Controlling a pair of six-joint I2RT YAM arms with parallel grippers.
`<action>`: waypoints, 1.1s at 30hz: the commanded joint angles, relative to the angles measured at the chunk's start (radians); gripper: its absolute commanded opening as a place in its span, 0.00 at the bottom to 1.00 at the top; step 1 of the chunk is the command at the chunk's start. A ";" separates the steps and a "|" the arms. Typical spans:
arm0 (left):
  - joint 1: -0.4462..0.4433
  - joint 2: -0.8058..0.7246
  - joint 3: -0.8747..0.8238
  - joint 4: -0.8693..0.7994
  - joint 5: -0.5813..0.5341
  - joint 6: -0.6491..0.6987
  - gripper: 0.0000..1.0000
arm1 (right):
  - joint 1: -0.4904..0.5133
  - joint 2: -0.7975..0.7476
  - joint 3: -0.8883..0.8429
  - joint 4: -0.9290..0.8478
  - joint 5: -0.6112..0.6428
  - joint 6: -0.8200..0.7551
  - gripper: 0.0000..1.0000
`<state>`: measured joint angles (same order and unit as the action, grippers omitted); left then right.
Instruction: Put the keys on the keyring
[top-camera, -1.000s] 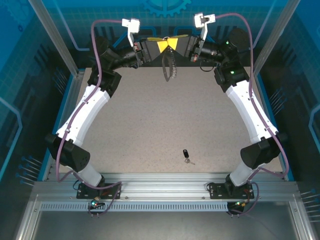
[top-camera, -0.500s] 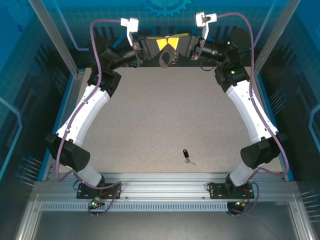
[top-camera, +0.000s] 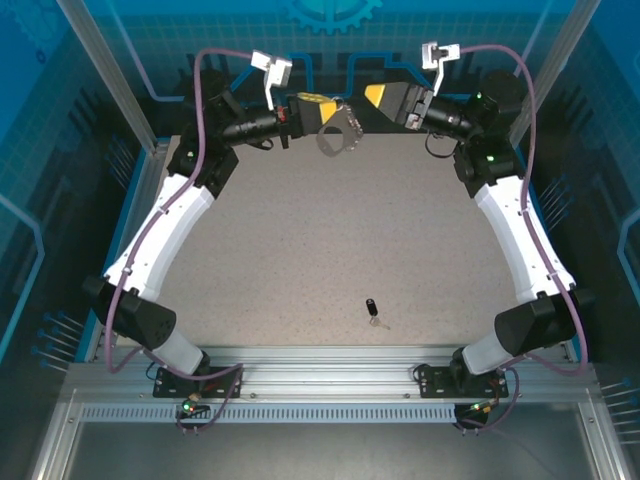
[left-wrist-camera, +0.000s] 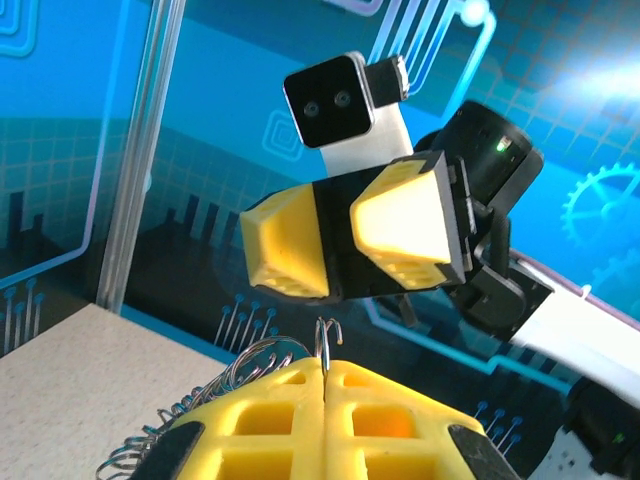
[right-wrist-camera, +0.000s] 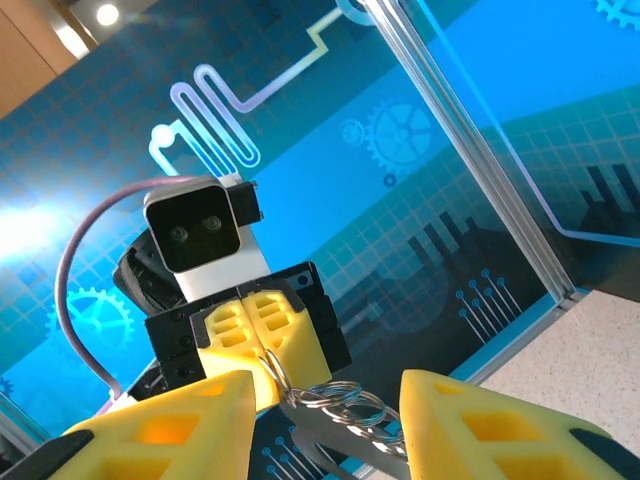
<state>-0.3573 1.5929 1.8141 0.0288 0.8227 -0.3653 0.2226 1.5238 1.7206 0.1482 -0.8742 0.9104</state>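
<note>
The keyring, a dark grey oval loop with a silvery chain of wire rings, hangs over the table's far edge. My left gripper is shut on one thin wire ring at the chain's end. To its right, my right gripper stands open and apart from the keyring. In the right wrist view the grey loop hangs between my open yellow fingers without touching them. The key, black-headed with a short silver blade, lies alone on the table near the front edge.
A speckled beige table lies between the two arms. Blue printed walls and metal posts close in the back and sides. An aluminium rail runs along the front.
My right gripper has opened, let go of the keyring and drawn back to the right. My left gripper has shut on the chain's ring, and the keyring now hangs from it alone.
</note>
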 joint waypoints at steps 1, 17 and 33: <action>-0.003 -0.038 0.062 -0.128 -0.004 0.155 0.00 | 0.030 -0.015 0.043 -0.144 -0.039 -0.120 0.43; -0.003 -0.015 0.105 -0.183 0.044 0.157 0.00 | 0.118 0.087 0.208 -0.325 -0.104 -0.283 0.40; -0.003 -0.005 0.115 -0.150 0.050 0.117 0.00 | 0.124 0.097 0.195 -0.310 -0.112 -0.286 0.07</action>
<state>-0.3565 1.5921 1.8843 -0.1757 0.8528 -0.2371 0.3283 1.6127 1.9041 -0.1532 -0.9581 0.6266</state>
